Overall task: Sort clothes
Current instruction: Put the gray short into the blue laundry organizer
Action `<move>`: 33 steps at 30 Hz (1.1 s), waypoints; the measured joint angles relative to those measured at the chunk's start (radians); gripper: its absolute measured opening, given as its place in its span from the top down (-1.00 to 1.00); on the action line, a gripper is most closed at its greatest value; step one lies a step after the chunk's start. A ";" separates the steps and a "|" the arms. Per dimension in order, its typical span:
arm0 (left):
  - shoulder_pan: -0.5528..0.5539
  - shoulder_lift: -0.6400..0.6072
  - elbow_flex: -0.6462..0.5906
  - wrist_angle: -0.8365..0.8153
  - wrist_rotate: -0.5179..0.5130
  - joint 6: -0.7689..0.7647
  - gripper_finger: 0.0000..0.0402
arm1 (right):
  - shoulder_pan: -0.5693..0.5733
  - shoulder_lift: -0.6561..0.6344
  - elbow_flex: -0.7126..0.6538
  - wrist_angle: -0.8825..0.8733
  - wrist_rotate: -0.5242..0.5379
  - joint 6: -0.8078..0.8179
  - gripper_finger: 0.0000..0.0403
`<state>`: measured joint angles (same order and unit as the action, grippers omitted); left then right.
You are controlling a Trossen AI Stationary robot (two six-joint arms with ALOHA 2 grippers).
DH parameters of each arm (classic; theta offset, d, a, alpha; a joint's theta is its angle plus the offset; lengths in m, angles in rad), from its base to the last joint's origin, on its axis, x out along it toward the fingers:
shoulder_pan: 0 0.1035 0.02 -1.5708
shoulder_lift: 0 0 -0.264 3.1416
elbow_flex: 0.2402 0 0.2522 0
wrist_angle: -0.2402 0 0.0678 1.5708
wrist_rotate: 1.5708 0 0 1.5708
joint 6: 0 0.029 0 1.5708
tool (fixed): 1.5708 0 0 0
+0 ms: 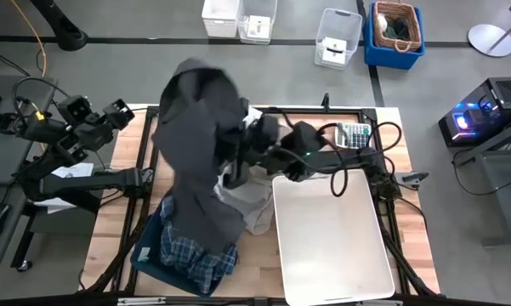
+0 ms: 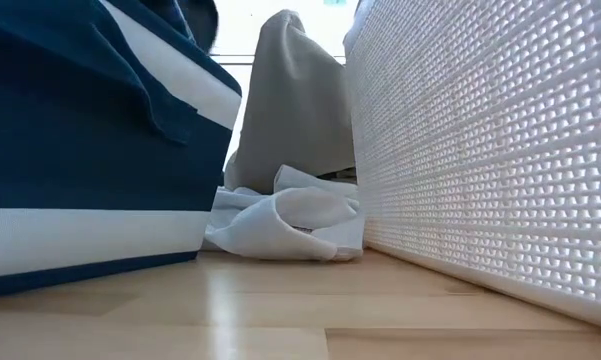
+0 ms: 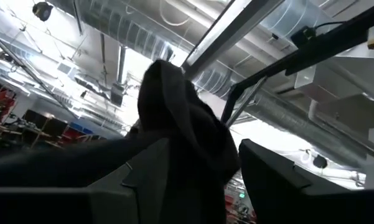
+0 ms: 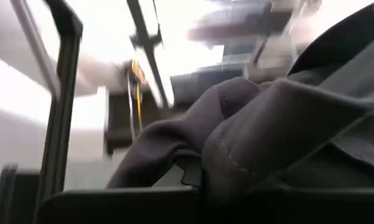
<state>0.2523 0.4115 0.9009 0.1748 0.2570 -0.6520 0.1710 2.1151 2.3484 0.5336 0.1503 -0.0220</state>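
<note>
Dark garment (image 1: 200, 144) raised above table (image 1: 110, 221) centre-left; plaid shirt (image 1: 200, 255) in soft bin (image 1: 149, 259) beneath it; white piece (image 1: 251, 204) between that bin and rigid bin (image 1: 332, 246) at right

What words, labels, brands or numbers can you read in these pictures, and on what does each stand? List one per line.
None can be read.
Calculator: its keys and display are too small to read.
White garment: a small dark mark, perhaps a tag, too blurred to read.
Dark garment, white bin, navy bin: no lettering shows.
</note>
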 joint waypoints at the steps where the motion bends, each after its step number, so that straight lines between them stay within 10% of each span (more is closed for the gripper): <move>1: 0.000 0.002 0.000 -0.003 -0.004 0.004 0.07 | 0.005 0.002 0.004 -0.037 -0.002 0.011 0.98; 20: 0.001 0.008 -0.001 -0.130 -0.059 0.065 0.07 | 0.063 0.280 -0.071 0.203 -0.012 0.518 0.98; 33: 0.001 0.009 -0.001 -0.214 -0.070 0.062 0.07 | 0.087 0.344 -0.070 -0.444 -0.265 0.620 0.96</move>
<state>0.2531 0.4202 0.9001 -0.0388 0.1874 -0.5903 0.2584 2.4588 2.2785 0.0894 -0.1150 0.5981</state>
